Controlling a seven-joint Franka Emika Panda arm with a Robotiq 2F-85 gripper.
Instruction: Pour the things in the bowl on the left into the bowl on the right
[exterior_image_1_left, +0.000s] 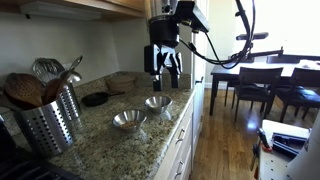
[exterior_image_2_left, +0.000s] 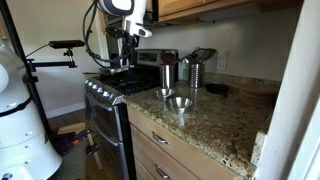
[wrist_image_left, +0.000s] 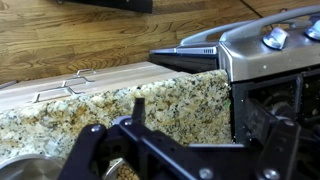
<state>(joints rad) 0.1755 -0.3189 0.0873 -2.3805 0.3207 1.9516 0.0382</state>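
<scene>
Hovering over a granite kitchen counter (exterior_image_1_left: 110, 145).
Wood floor (exterior_image_1_left: 225, 150) and dining table (exterior_image_1_left: 262, 72) off at 3 o'clock. Utensil crock (exterior_image_1_left: 48, 125) at 9 o'clock of near bowl (exterior_image_1_left: 129, 120); far bowl (exterior_image_1_left: 158, 102) at 1 o'clock of it, just beside; stove (exterior_image_2_left: 105, 115) alongside. Gripper (exterior_image_1_left: 166, 80) at 12 o'clock above far bowl, clear of it, jaws spread apart, gripping and touching nothing. Bowl contents too small to tell.

We see a speckled stone counter (exterior_image_1_left: 95, 140) and on it a metal holder (exterior_image_1_left: 50, 122) full of wooden spoons (exterior_image_1_left: 22, 90). A stove (exterior_image_2_left: 108, 100) stands just beside this counter. Further back, a dining table (exterior_image_1_left: 262, 70) with dark chairs (exterior_image_1_left: 250, 88) stands on a wood floor (exterior_image_1_left: 225, 140).
</scene>
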